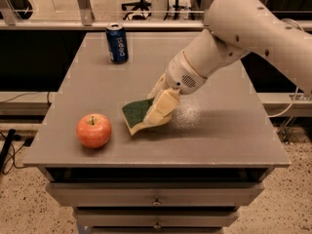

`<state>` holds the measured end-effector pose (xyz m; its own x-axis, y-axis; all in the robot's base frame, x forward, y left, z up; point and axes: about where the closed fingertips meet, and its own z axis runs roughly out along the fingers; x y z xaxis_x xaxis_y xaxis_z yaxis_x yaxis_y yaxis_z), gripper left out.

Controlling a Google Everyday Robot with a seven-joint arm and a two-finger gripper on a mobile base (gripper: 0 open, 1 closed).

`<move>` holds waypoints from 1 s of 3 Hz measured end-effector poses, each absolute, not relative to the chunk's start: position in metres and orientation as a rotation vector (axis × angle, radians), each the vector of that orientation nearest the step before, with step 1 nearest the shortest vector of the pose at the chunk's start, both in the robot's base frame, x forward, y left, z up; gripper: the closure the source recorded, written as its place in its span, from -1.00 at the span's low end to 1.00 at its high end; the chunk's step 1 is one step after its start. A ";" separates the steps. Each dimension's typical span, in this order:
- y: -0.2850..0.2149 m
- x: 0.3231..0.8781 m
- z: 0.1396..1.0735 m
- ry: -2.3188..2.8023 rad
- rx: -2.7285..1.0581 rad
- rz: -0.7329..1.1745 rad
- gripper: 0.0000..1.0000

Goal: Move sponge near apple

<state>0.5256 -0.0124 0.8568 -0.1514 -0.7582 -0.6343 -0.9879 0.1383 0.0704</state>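
Sponge (135, 112) is held at one end by the gripper (156, 112), which is closed on it, low over the table (224, 130). Its free green end points toward the apple (93, 130) nearby.

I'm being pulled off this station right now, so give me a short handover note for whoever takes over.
Gripper: shut on the sponge, low over the middle of the table.
Sponge: held tilted, green side up. I cannot tell whether its lower edge touches the surface.
Apple: upright near the front edge, to the camera's left of the sponge, with a clear gap between them.
Soda can: at the back edge, out of the way.
Done: sponge grasped and brought partway.
Left: close the gap, set the sponge down beside the apple, release.
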 end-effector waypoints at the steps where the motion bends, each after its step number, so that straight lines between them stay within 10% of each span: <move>1: 0.006 0.517 0.851 1.938 -1.715 0.697 0.68; 3: 0.012 0.519 0.843 1.908 -1.732 0.669 -0.25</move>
